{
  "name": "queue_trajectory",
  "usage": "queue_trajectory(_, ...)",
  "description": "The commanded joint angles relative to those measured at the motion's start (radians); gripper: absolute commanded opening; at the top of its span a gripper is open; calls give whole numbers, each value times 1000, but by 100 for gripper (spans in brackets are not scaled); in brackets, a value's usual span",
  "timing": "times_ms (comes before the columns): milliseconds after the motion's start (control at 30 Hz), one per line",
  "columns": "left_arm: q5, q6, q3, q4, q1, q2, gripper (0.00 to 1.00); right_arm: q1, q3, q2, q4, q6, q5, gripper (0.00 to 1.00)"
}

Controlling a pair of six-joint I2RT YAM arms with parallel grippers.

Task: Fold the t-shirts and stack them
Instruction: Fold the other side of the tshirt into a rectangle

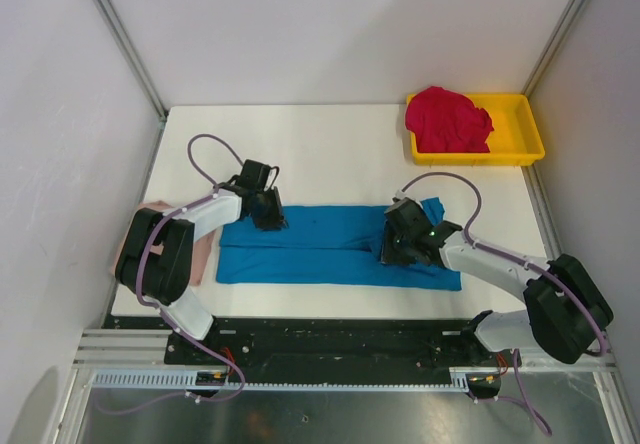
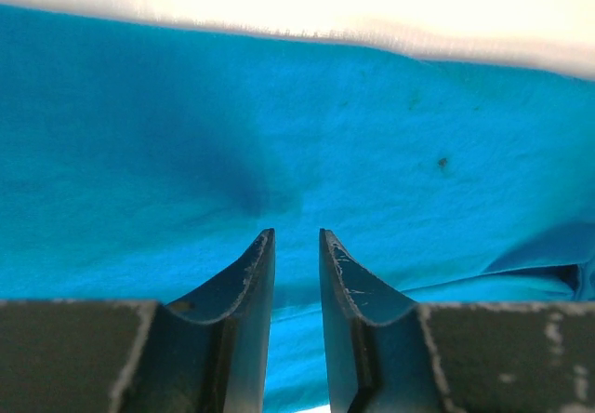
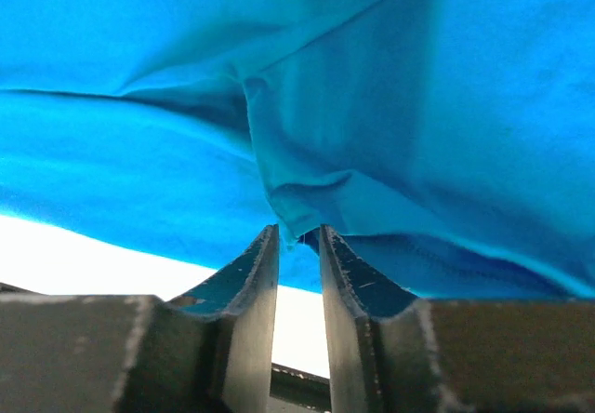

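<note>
The bright blue t-shirt [image 1: 320,246] lies as a long flat band across the middle of the table. My left gripper [image 1: 270,218] is low over its left upper part. In the left wrist view the jaws [image 2: 297,233] stand narrowly open over smooth blue cloth [image 2: 372,125], with nothing between them. My right gripper [image 1: 393,248] is at the band's right part, narrowly open [image 3: 298,230], and a small fold of the blue cloth [image 3: 418,106] meets its fingertips. The dusty pink t-shirt [image 1: 203,259] lies at the left edge, mostly hidden under my left arm. The crimson red t-shirt [image 1: 448,119] is bunched in a tray.
A shallow yellow tray [image 1: 527,132] holds the red shirt at the back right corner. Walls and metal posts close in the table on three sides. A black rail runs along the near edge, where both arm bases are bolted.
</note>
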Motion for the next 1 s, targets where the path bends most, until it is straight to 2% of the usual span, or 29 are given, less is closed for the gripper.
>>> queue_trajectory(0,41,31,36,24,-3,-18,30,14,-6,-20,47,3,-24,33)
queue_trajectory(67,48,39,36,24,-3,-20,31,12,-6,-32,53,-11,-26,38)
queue_trajectory(200,54,49,37,24,-3,-24,31,-10,-3,-89,17,-20,-8,39)
queue_trajectory(433,66,51,43,24,-3,-25,32,-80,-1,-225,-74,-33,83,36)
queue_trajectory(633,69,50,48,24,-3,-19,32,-165,-2,-140,-88,-34,118,25)
queue_trajectory(800,67,54,51,24,-3,-15,32,-131,-3,-80,-100,-19,136,21)
queue_trajectory(967,73,52,60,24,-3,-7,32,-65,-44,-124,-138,18,112,21)
